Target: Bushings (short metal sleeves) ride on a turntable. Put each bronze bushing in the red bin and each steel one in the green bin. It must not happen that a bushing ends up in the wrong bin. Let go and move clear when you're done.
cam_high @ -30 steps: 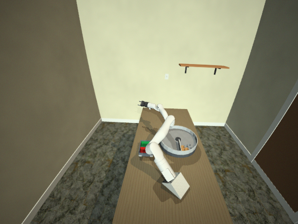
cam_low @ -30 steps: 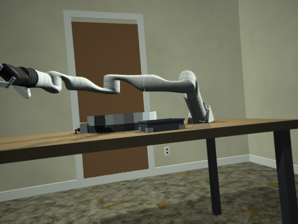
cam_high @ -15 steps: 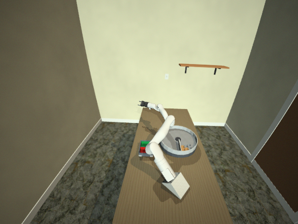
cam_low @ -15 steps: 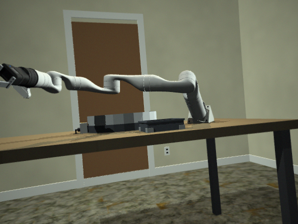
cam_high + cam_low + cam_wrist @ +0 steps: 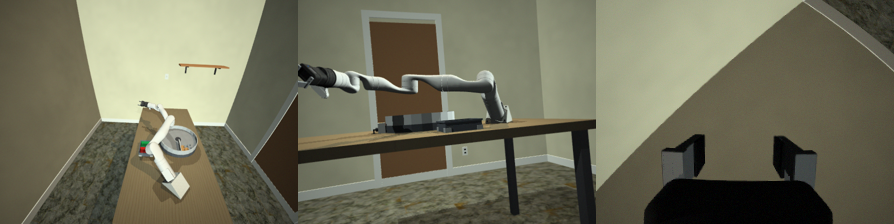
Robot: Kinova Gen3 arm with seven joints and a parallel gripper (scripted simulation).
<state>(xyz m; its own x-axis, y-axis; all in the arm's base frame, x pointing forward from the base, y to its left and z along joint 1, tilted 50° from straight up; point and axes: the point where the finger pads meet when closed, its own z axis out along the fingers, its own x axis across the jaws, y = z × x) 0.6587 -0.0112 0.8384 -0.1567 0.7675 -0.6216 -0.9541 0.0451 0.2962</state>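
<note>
The grey turntable (image 5: 178, 144) sits on the wooden table. Several bronze bushings (image 5: 185, 148) and steel bushings (image 5: 189, 145) lie bunched at its near right rim beside a divider bar. The green bin (image 5: 144, 143) and the red bin (image 5: 143, 149) sit in a grey tray left of the turntable, partly hidden by the arm. My gripper (image 5: 140, 102) is open and empty, stretched far out past the table's far left corner, high above the table. It also shows in the exterior view (image 5: 309, 87) and in the wrist view (image 5: 739, 156), where only walls and floor lie beyond the fingers.
The arm's base (image 5: 176, 186) stands on a wedge mount at the near part of the table. A wall shelf (image 5: 203, 66) hangs at the back right. The yellow back wall is close to the gripper. In the exterior view the turntable (image 5: 415, 122) and tray (image 5: 460, 124) show side-on.
</note>
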